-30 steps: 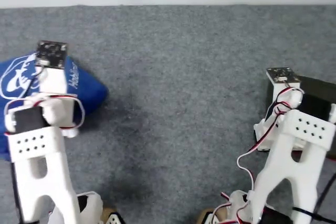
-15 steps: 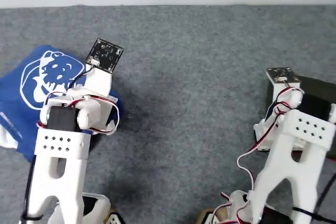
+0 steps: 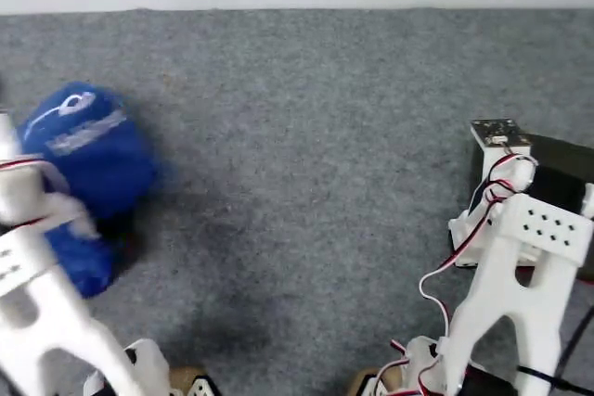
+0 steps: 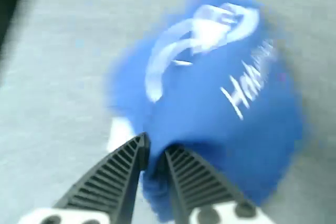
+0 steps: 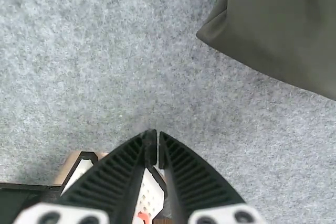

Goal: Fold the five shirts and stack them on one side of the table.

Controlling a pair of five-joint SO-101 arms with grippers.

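I see the blue shirt [image 3: 88,150] bunched into a rounded lump at nine o'clock held up over the grey table [image 3: 316,136]. It carries a white graphic and a line of white lettering, too blurred for me to read. My left claw [image 4: 155,153] is clamped on a fold of its cloth. My right claw [image 5: 154,142] is closed on nothing above the table, and a dark shirt [image 5: 283,30] lies flat at three o'clock.
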